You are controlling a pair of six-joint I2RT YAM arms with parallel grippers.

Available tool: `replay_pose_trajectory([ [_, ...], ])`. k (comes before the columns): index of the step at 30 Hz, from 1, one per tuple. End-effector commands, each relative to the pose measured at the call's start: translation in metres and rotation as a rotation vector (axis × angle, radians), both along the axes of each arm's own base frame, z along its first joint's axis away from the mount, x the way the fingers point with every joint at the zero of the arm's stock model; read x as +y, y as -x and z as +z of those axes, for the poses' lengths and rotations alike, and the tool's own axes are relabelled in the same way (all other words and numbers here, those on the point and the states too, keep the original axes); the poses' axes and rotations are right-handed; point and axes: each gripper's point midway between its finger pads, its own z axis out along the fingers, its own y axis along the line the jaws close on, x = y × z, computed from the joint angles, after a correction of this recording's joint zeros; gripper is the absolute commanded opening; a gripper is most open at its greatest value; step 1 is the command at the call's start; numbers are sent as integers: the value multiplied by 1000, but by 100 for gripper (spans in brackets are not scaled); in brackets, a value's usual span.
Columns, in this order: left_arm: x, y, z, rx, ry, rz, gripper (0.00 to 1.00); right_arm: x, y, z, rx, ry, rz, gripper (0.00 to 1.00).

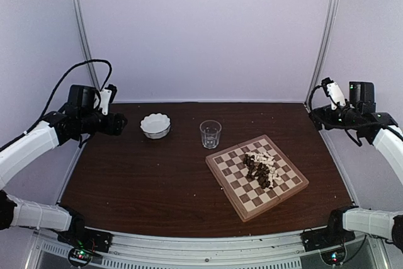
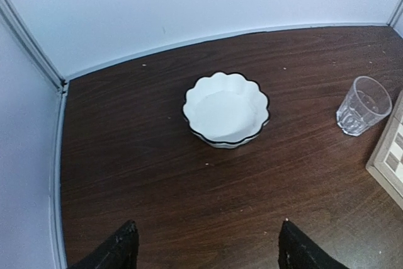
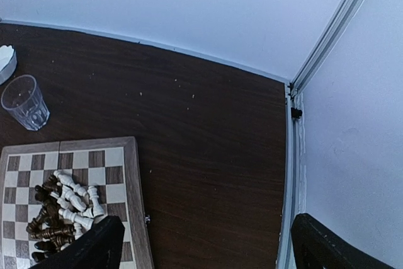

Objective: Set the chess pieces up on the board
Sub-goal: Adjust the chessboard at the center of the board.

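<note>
Dark brown tabletop (image 1: 157, 181) boxed in by pale walls. Left gripper (image 2: 208, 253) spread wide, black fingers (image 2: 123, 250) well apart with only bare wood between them, clamped on nothing, held up over the far left edge of the table. Just beyond it, white scalloped bowl (image 2: 225, 108) with a dark rim line, upright; farther right, clear glass tumbler (image 2: 364, 105), also upright, apart from the bowl. Right gripper (image 3: 201, 247) likewise spread to full width, nothing in its grasp, raised at the far right edge beside the metal rail (image 3: 327, 36) in the corner of the walls. Out from there, toward the middle right of the table, board (image 1: 230, 177) lying flat, turned at an angle to the table edges, near the tumbler but not touching it. Chess pieces (image 1: 263, 168) heaped in one mixed pile of dark and cream figures around the middle of the board, many toppled on their sides, not yet set out in ranks.
</note>
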Motion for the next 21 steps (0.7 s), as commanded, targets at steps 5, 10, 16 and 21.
replay_pose_trajectory([
  [5, -85, 15, -10, 88, 79, -329, 79, 0, 35, -60, 173, 171, 162, 99],
  [10, -146, 31, -42, 243, 166, -477, 93, 2, 62, -99, 313, 265, 286, 99],
  [16, -198, 24, -77, 369, 293, -474, 97, -1, 89, -148, 453, 359, 398, 98],
  [21, -247, 24, -97, 374, 312, -525, 96, -8, 104, -177, 569, 420, 455, 92],
])
